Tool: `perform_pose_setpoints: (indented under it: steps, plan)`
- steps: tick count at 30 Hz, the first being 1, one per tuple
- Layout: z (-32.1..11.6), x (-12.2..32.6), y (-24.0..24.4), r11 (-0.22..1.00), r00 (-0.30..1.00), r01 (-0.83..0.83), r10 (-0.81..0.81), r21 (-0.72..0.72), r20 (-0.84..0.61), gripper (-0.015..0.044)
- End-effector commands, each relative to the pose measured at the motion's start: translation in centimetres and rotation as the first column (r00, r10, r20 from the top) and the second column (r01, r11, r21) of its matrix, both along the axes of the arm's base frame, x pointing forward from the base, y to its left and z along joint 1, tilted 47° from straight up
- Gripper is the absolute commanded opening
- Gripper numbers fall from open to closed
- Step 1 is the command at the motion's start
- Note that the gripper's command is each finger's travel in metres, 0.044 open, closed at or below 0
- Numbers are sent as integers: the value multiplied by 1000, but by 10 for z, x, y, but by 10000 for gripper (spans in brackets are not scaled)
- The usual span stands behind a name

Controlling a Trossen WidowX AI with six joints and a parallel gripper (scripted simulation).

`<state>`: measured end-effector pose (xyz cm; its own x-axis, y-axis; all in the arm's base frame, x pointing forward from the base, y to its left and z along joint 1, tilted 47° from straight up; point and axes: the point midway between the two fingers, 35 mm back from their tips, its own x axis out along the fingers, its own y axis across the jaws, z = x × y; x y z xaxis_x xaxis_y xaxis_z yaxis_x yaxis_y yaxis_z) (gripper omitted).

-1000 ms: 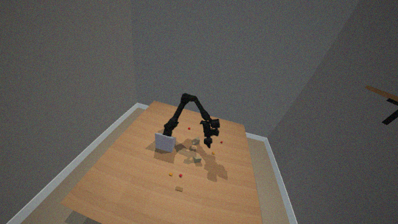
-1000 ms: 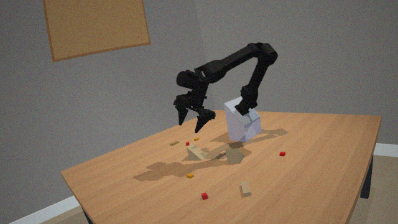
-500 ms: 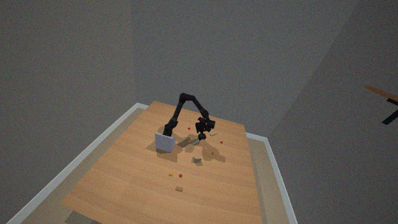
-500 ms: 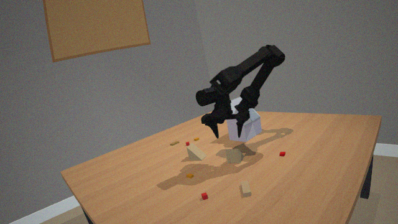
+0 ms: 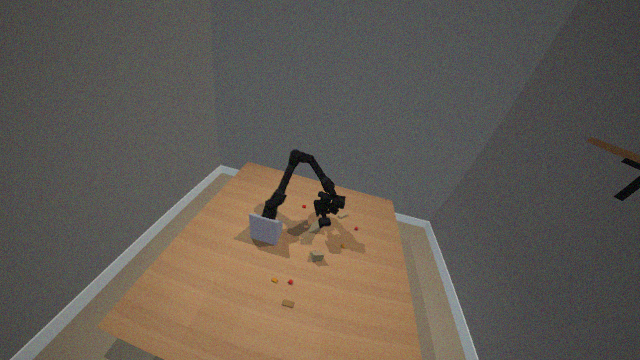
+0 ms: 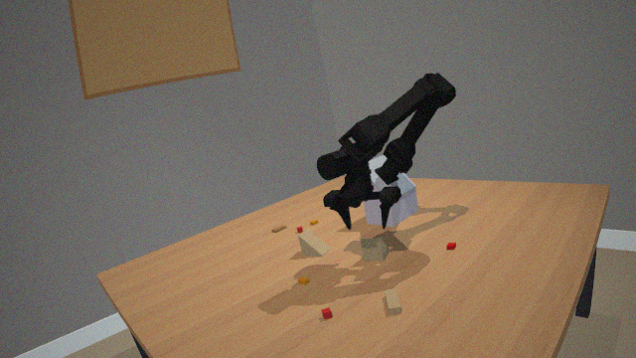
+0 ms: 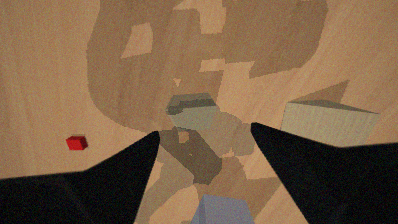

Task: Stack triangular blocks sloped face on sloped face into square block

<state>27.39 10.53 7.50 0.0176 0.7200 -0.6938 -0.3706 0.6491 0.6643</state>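
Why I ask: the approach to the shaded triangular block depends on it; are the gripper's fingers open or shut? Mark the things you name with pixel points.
Open: the fingers (image 6: 350, 219) stand wide apart, with nothing between them.

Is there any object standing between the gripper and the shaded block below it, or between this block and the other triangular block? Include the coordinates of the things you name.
Nothing visible stands in either gap. The gripper (image 5: 324, 222) (image 6: 367, 229) (image 7: 205, 130) is open above the shaded block (image 5: 315, 227) (image 6: 374, 250) (image 7: 194, 119). The orange piece (image 5: 342, 246) (image 6: 303, 280) lies aside from the line to the other block (image 5: 317, 256) (image 6: 312, 245) (image 7: 327, 124).
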Motion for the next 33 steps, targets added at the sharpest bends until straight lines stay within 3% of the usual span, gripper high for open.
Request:
perform_pose_setpoints:
  steps: [1,33]
  plan:
    - [-5,-1,5,1000,1000,0,0,-1,-7,440]
    - [-37,-3,47,1000,1000,1,-1,3,-6,440]
